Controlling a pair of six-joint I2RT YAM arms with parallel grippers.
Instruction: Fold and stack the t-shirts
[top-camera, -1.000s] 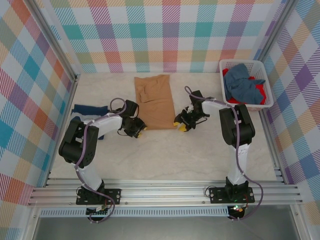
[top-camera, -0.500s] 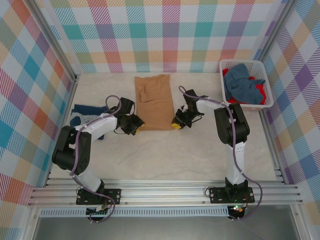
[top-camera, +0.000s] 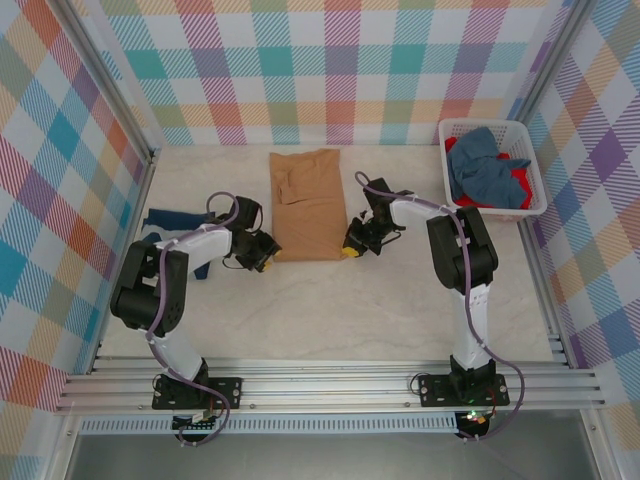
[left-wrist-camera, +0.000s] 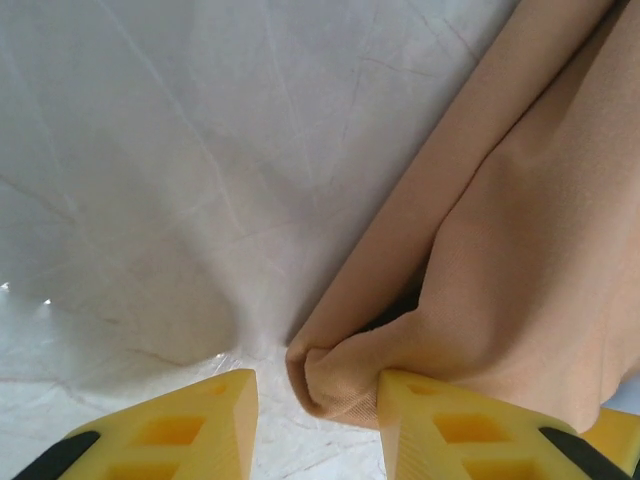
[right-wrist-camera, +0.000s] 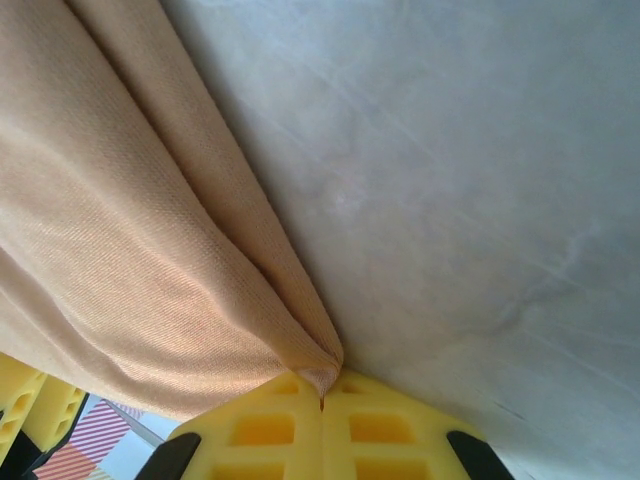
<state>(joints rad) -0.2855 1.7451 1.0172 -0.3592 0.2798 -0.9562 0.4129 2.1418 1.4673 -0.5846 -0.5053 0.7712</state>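
1. Navy t-shirt (top-camera: 180, 220) is lying on the bench (top-camera: 350, 310), well left of the tan t-shirt (top-camera: 310, 205).
2. My left end effector (left-wrist-camera: 315, 400) is at the tan t-shirt's near-left corner. Jaws are apart around the fold, nothing pinched.
3. Right end effector (right-wrist-camera: 322, 392) is clamped tight on its near-right corner.
4. Blue t-shirt (top-camera: 485, 165) and red t-shirt (top-camera: 517, 183) are in the basket (top-camera: 535, 170), off to its right.

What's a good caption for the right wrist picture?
Yellow fingers pinch a corner of the tan shirt on the pale table.

A white lattice basket (top-camera: 500, 212) sits at two o'clock on the pale marbled bench (top-camera: 380, 310), with plaid walls (top-camera: 330, 70) all around.
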